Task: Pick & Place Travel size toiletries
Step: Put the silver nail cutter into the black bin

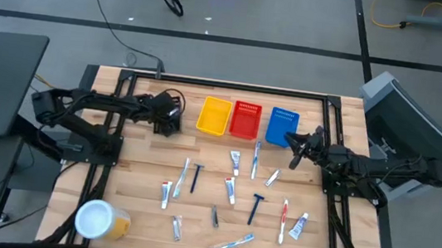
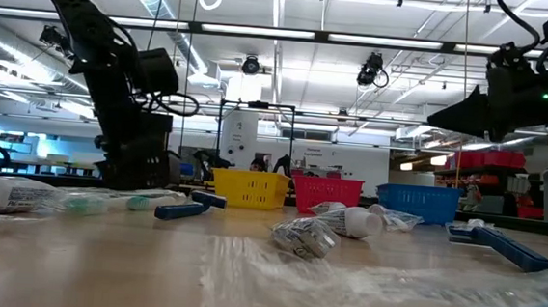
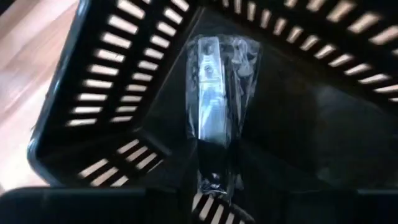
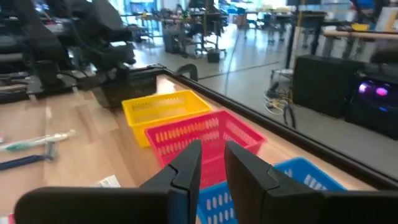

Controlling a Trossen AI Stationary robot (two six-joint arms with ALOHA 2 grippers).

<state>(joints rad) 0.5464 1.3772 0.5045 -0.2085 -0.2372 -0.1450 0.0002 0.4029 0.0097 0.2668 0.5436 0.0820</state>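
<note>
Butcher-block planks of the wooden table [image 1: 141,169] carried the scattered travel size toiletries [image 1: 230,188] across the near half, well apart from both arms. At the far left, the left gripper [image 1: 174,114] hung in the slatted black plastic basket [image 3: 93,93], and a dark item in a clear crinkled wrapper [image 3: 214,106] stood just ahead of it inside; whether it was clamped could not be told. The right gripper [image 4: 212,163] hovered by the blue slatted basket [image 1: 282,125], fingers slightly parted and empty.

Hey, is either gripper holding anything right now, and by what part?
The left gripper, in the black basket, has a clear-wrapped dark item hanging in front of it; the hold point is hidden. The right gripper, above the blue basket, holds nothing.
</note>
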